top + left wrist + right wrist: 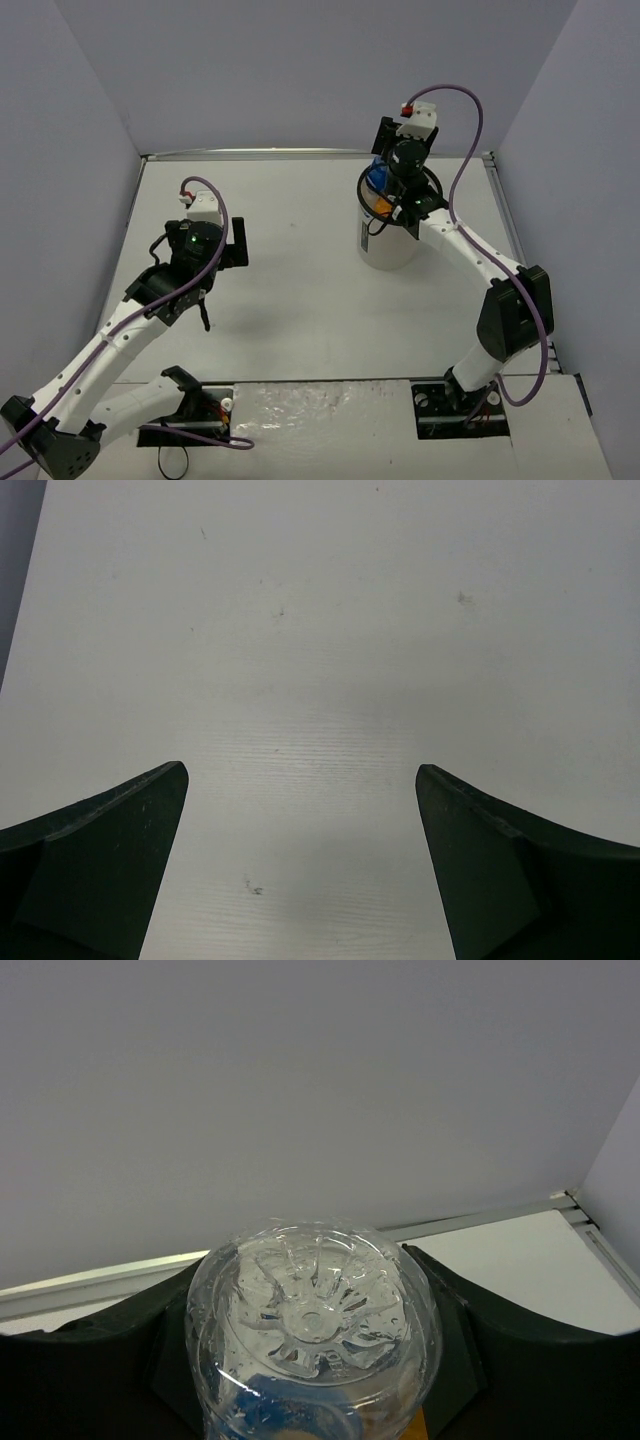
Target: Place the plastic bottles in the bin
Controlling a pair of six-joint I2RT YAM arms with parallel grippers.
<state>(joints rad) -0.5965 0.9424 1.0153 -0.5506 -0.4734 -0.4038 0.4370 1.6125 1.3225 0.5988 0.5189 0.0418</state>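
Right claw [387, 172] clenched around blue-labelled bottle [315, 1325] over bin [386, 250], left claw [300, 772] spread wide above table [320, 630]

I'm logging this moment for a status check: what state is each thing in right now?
Bin: upright, open-topped.
Orange bottle: inside the bin.
Blue-labelled bottle: gripped, over the bin's mouth.
Right end effector: shut on that bottle.
Left end effector: open, empty, above bare table.
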